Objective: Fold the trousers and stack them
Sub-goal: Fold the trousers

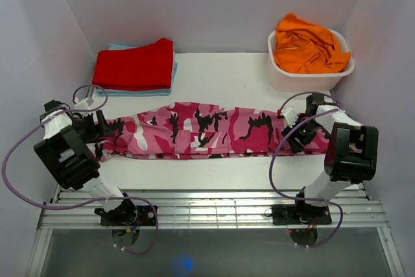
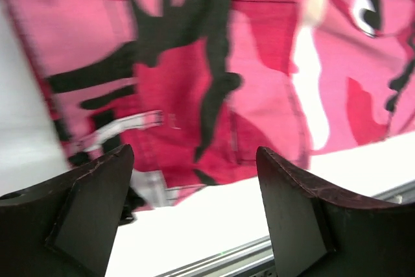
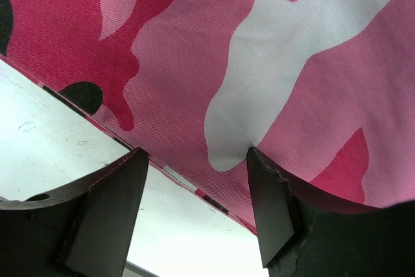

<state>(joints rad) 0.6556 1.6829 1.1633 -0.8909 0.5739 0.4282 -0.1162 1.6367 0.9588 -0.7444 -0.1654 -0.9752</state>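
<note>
Lying flat, the trousers (image 1: pixel 194 131) stretch sideways across the white table (image 1: pixel 220 76).

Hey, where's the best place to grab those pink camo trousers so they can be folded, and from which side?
Take the trousers by their two short ends, each from its own outer side. They lie flat as one long strip across the table, so a low pinch at each end edge probably lifts best. The left gripper is open at the left end, and the right gripper is open over the front long edge, short of the right end.
</note>
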